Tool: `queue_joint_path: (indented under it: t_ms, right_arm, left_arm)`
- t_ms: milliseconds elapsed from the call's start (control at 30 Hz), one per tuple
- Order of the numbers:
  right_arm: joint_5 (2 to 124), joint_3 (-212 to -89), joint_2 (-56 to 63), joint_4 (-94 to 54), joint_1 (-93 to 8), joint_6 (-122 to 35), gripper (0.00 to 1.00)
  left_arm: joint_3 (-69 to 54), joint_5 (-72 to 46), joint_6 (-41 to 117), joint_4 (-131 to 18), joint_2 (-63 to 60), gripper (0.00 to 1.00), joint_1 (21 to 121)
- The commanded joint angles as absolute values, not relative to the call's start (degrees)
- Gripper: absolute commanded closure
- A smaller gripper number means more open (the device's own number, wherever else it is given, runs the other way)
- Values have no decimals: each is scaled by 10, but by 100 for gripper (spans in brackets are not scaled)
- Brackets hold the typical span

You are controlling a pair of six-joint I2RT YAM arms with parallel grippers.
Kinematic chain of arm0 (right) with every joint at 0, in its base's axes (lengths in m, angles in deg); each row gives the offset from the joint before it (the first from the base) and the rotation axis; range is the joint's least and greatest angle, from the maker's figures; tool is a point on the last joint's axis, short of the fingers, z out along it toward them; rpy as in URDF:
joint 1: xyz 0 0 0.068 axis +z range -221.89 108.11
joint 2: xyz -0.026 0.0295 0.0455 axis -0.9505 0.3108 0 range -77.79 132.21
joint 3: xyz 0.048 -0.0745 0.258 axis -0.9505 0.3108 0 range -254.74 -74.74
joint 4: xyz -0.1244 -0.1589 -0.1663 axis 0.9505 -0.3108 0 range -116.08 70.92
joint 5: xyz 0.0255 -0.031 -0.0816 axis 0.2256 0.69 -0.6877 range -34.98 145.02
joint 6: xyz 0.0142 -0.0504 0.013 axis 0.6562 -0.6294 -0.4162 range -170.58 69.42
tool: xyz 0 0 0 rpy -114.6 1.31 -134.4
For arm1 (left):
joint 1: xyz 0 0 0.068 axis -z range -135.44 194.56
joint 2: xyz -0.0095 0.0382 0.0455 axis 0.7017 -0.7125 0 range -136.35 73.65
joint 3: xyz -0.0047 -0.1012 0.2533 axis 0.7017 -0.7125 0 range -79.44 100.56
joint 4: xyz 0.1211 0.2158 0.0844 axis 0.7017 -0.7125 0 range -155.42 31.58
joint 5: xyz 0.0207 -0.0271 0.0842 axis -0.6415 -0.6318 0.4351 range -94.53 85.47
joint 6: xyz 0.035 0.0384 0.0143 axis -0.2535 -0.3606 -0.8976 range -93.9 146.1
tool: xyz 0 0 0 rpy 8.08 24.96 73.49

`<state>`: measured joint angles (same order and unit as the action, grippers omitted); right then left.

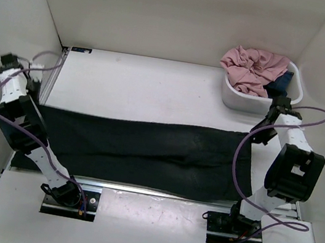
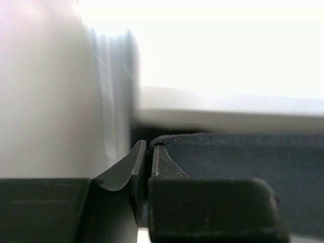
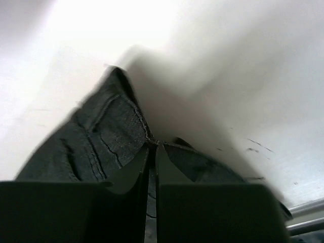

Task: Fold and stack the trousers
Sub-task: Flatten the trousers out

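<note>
The black trousers [image 1: 145, 153] lie spread out flat across the table, long side running left to right. My left gripper [image 1: 35, 91] is at their far-left corner. In the left wrist view it [image 2: 148, 147] is shut on the edge of the black cloth [image 2: 243, 157]. My right gripper [image 1: 264, 127] is at their far-right corner. In the right wrist view it [image 3: 153, 147] is shut on a seamed edge of the trousers [image 3: 101, 142], which rises to a peak at the jaws.
A white tub [image 1: 234, 98] stands at the back right, holding a pink garment [image 1: 252, 68] and a small dark blue garment [image 1: 282, 85]. White walls enclose the table on three sides. A metal rail [image 1: 157, 192] runs along the near edge.
</note>
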<state>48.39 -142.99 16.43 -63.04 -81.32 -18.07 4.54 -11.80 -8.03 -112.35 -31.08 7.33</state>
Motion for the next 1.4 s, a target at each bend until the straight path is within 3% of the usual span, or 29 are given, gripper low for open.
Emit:
queue_joint_path:
  t_ms: [0,100,200,533,567,700,767,1033,1367]
  right_arm:
    - [471,-1529,168,-627,-831,-193,100]
    - [476,-1557,168,-633,-847,-193,100]
    - [489,-1516,140,-633,-858,-198,100]
    - [591,-1257,-8,-533,-884,-203,100]
    - [591,-1228,-14,-533,-884,-203,96]
    - [603,-1177,-52,-552,-915,-209,56]
    - [621,-1182,-69,-558,-929,-209,47]
    - [601,-1320,-107,-612,-921,-128,30]
    - [614,-1485,118,-643,-801,-41,24]
  left_arm:
    - [175,-98,-80,-1096,-284,86,103]
    - [256,-91,-80,-1096,-292,86,113]
    - [246,-91,-101,-1096,-273,86,120]
    - [-209,-88,-229,-941,20,86,93]
    - [-260,-88,-236,-941,36,86,78]
    - [-359,-88,-261,-941,106,86,55]
    - [-381,-97,-261,-946,121,86,55]
    - [-405,-108,-250,-946,128,86,55]
    - [-430,-102,-244,-952,122,86,49]
